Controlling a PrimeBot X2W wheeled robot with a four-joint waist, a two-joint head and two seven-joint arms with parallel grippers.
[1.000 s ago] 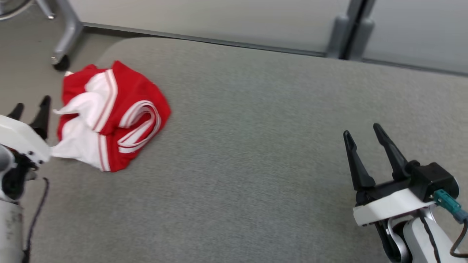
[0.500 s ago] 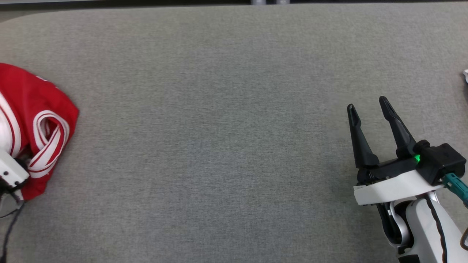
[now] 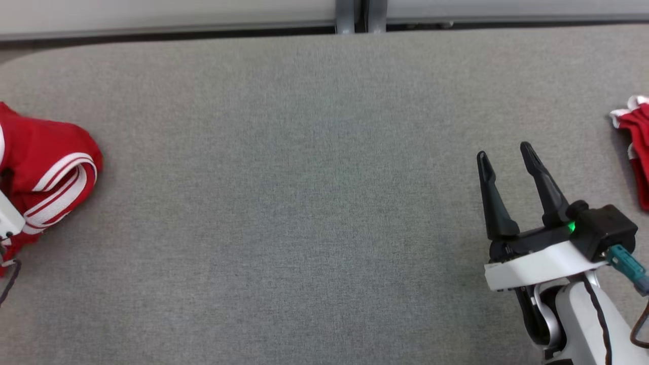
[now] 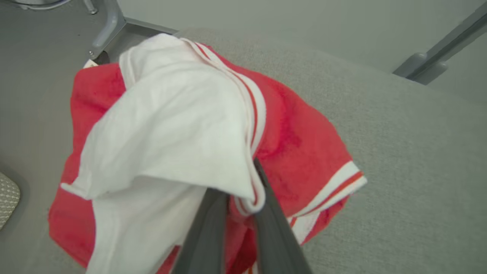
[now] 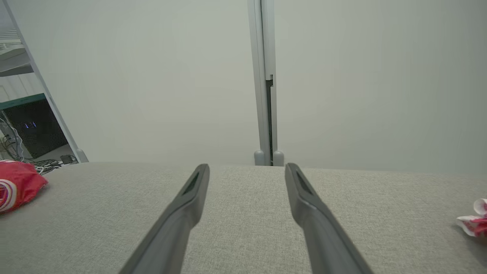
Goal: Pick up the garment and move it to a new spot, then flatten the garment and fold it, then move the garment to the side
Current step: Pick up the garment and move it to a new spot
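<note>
The garment (image 3: 45, 152) is a crumpled red and white sports piece with striped trim, lying at the far left of the grey fabric table (image 3: 304, 203). In the left wrist view, white cloth of the garment (image 4: 296, 140) drapes over my left gripper (image 4: 239, 198), whose two fingers are close together with a striped fold pinched between them. Their tips are hidden under the cloth. My right gripper (image 3: 504, 152) hovers open over the table's right part, far from the garment, with nothing between its fingers (image 5: 190, 190). The right wrist view catches the garment (image 5: 19, 184) at its left edge.
A second red and white cloth (image 3: 636, 147) lies at the table's right edge, also seen as a small bundle (image 5: 473, 222). A pale partition wall with a grey post (image 3: 352, 15) runs behind the table. The table's rounded left end drops to the floor (image 4: 34, 76).
The head camera has swung right, so the whole view shifted. My left gripper, open beside the garment a second ago, now sits in the cloth with its fingers closed on a fold.
</note>
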